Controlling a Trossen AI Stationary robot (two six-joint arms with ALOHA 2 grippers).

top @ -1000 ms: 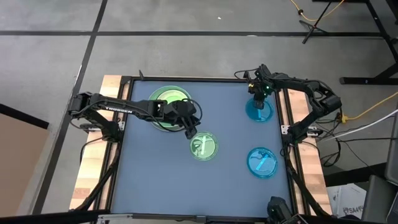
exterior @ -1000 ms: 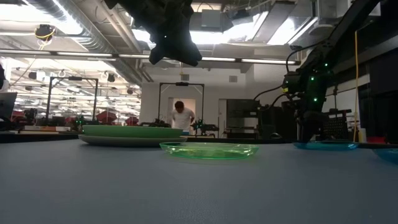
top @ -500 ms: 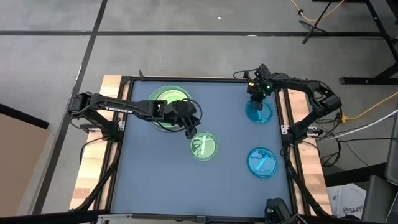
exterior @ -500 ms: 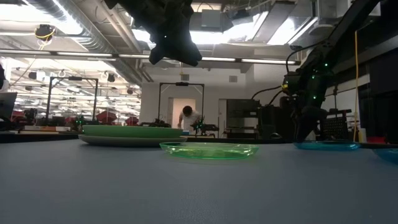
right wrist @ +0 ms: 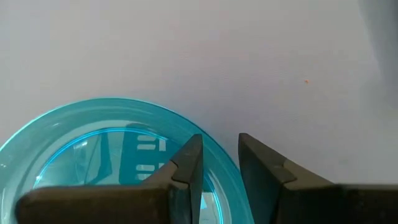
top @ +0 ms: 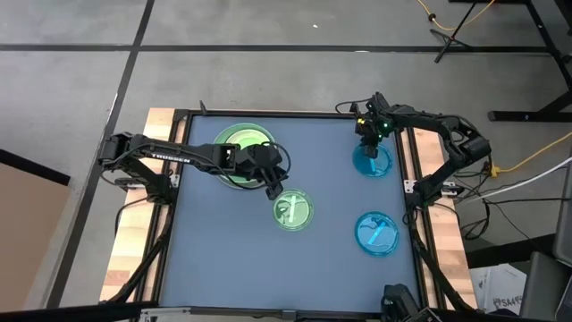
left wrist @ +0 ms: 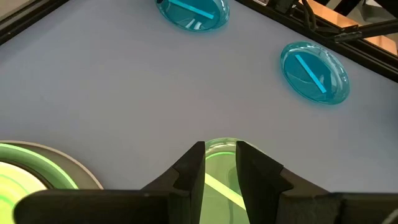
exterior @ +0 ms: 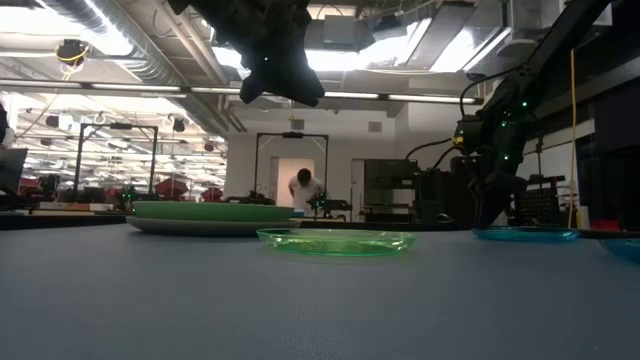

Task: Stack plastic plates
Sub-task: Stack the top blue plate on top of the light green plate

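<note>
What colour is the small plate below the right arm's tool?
Translucent cyan small plate, clearest in the right wrist view.

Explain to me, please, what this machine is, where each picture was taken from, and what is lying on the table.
This is a two-armed robot at a blue table. One picture looks straight down, one looks level across the tabletop, and two come from cameras on the arms' wrists. The job is stacking plastic plates.

On the table: a stack of large plates with a light green plate on top, a small green plate, and two small cyan plates, one far and one nearer.

The left tool hangs above the small green plate's edge, fingers slightly apart. The right tool is at the far cyan plate's rim, fingers also apart. Neither holds anything.
</note>
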